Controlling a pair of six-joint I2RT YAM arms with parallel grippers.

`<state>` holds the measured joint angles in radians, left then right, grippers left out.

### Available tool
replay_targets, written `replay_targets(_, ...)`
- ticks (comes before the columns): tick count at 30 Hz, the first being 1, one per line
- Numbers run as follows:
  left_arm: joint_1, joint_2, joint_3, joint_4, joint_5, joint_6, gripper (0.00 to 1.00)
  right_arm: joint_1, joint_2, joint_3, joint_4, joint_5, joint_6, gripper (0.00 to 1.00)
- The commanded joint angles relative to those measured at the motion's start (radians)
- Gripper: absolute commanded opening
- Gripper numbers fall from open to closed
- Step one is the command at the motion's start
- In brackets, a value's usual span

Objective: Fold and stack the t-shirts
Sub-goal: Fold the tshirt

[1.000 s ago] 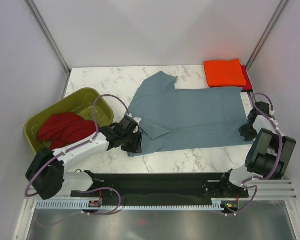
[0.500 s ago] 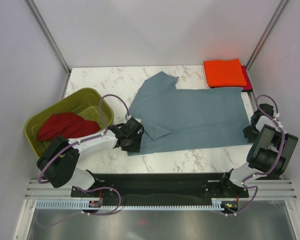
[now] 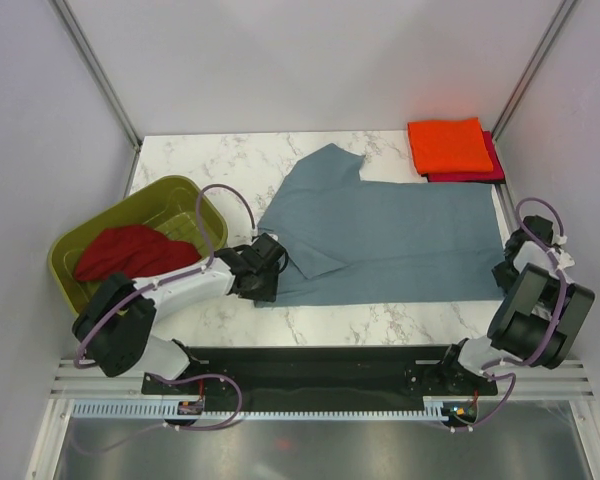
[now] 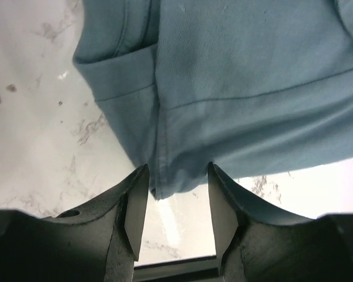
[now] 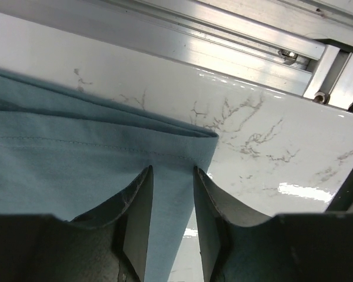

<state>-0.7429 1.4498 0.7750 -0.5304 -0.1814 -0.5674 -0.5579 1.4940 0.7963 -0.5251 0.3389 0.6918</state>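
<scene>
The slate blue-grey t-shirt (image 3: 390,235) lies spread flat across the marble table, with one sleeve folded over at its left side. My left gripper (image 3: 264,276) is at the shirt's near left corner. In the left wrist view it (image 4: 177,168) is open, and the shirt's corner (image 4: 167,179) dips between the fingertips without being pinched. My right gripper (image 3: 508,268) is at the near right corner. It (image 5: 172,171) is open, its fingers astride the hem (image 5: 106,147). A folded orange t-shirt (image 3: 447,146) lies on a magenta-red one (image 3: 488,168) at the back right. A dark red t-shirt (image 3: 130,252) is bunched in the tub.
The olive-green tub (image 3: 185,192) stands at the table's left edge, close to my left arm. Grey walls and metal posts close in the table (image 3: 210,160). An aluminium rail (image 5: 235,29) runs along the right table edge, near my right gripper.
My right gripper drew toward the near edge. The blue-grey shirt's near hem went from crooked to straight, and its right corner slid right and nearer. My left elbow moved forward and right.
</scene>
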Motion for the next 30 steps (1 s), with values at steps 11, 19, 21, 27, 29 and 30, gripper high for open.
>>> replay_targets(11,0.158,-0.298,0.371,-0.195,0.265,0.092,0.54,0.352,-0.300,0.064,0.115,-0.249,-0.150,0.41)
replay_targets(19,0.511,-0.195,0.760,-0.197,0.647,0.103,0.55,0.886,-0.166,0.104,0.359,-0.257,-0.273,0.42)
replay_targets(21,0.595,-0.158,0.815,-0.188,0.738,0.087,0.54,1.047,-0.070,0.151,0.359,-0.181,-0.307,0.43)
replay_targets(27,0.793,-0.117,0.689,-0.022,0.938,-0.054,0.50,1.368,0.168,0.288,0.413,0.008,-0.487,0.43)
replay_targets(29,0.804,-0.137,0.627,-0.005,0.887,-0.060,0.50,1.434,0.207,0.325,0.435,0.018,-0.520,0.42)
replay_targets(30,0.813,-0.144,0.609,0.004,0.872,-0.055,0.51,1.454,0.244,0.337,0.441,0.017,-0.541,0.43)
